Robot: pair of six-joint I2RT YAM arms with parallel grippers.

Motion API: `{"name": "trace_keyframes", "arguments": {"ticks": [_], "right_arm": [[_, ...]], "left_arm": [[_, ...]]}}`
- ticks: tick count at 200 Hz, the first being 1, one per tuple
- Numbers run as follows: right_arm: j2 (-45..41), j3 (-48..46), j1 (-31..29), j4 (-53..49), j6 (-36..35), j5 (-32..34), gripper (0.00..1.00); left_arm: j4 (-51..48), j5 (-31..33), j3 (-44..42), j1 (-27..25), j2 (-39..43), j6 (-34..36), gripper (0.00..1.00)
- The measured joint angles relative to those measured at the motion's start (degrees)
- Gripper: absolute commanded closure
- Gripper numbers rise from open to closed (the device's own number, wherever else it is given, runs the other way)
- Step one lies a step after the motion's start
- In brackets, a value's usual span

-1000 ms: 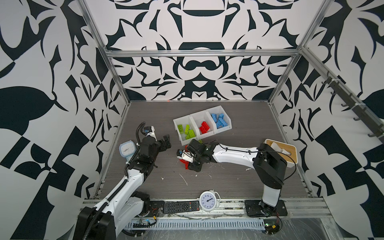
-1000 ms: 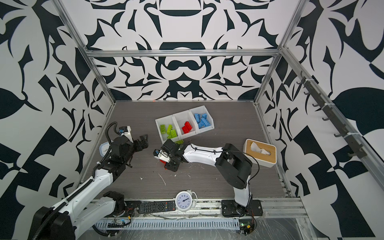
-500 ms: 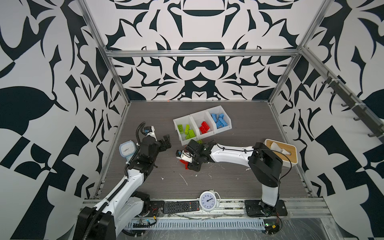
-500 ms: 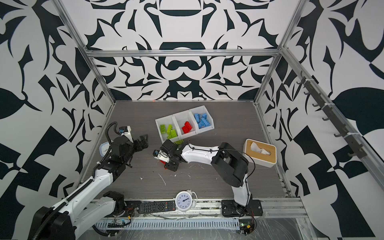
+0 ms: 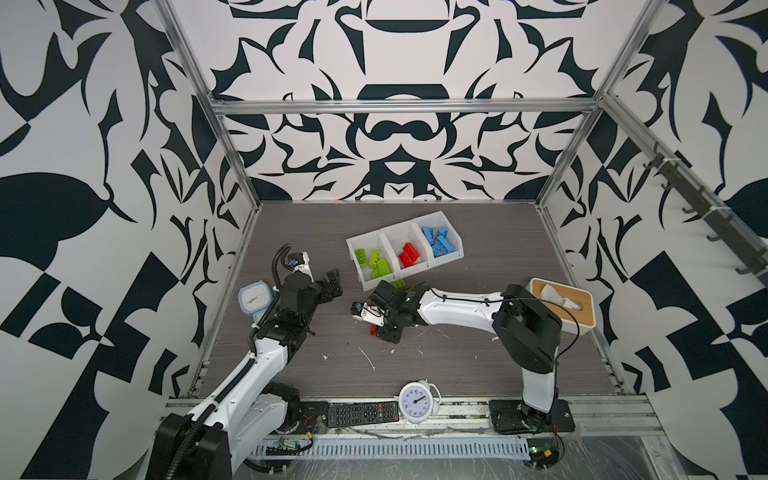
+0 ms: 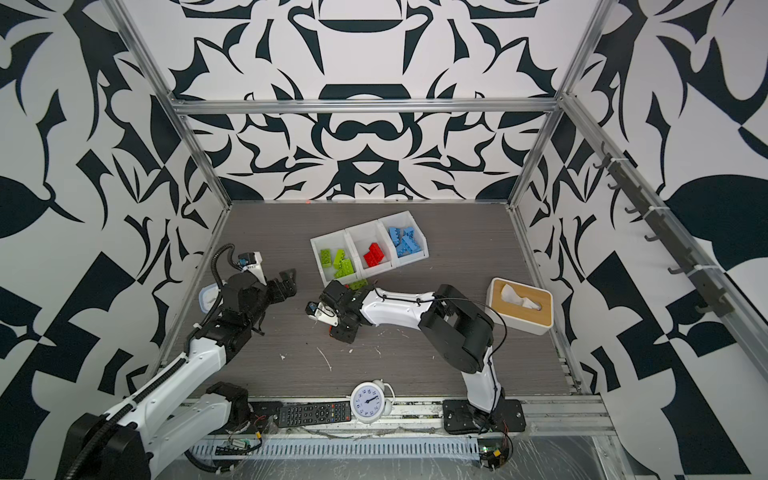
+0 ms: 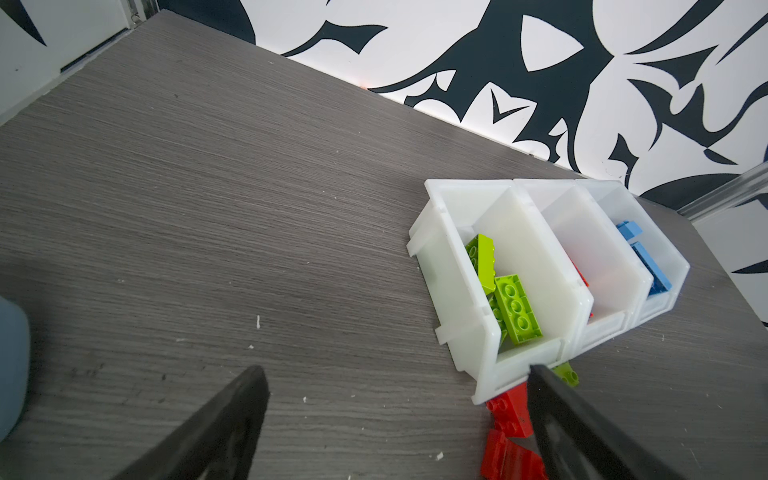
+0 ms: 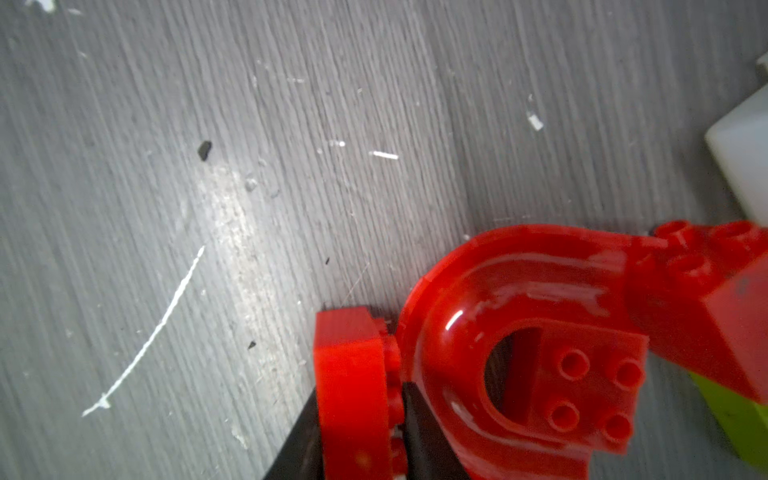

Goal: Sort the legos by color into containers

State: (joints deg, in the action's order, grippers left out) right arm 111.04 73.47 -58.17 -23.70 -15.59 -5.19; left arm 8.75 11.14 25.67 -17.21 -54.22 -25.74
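In the right wrist view my right gripper (image 8: 359, 419) is shut on a small red lego (image 8: 349, 357) that stands on edge on the table. A large red arch piece (image 8: 515, 328) lies right beside it, with another red brick (image 8: 706, 291) and a lime brick (image 8: 739, 415) past it. In both top views this gripper (image 5: 380, 332) (image 6: 338, 332) is low on the table in front of the containers (image 5: 361, 240) (image 6: 328, 240). The three bins hold green, red and blue legos. My left gripper (image 5: 332, 284) (image 7: 395, 399) hangs open and holds nothing, left of the bins.
A lime brick (image 5: 399, 284) lies loose just in front of the bins. A tissue box (image 5: 561, 305) stands at the right. A white clock (image 5: 417, 401) and a remote (image 5: 361, 413) lie at the front edge. A light-blue lidded container sits at the left wall.
My right gripper's jaws have closed on the small red lego, and that arm's elbow has shifted a little left. The left arm has not moved.
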Motion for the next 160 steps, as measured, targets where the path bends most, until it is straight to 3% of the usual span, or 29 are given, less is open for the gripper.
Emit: {"name": "trace_keyframes", "arguments": {"ticks": [160], "right_arm": [[-12.5, -3.6, 1.1, 0.4, 4.4, -4.2, 0.78]], "left_arm": [[0.0, 0.0, 0.0, 0.0, -0.1, 0.0, 0.0]]}}
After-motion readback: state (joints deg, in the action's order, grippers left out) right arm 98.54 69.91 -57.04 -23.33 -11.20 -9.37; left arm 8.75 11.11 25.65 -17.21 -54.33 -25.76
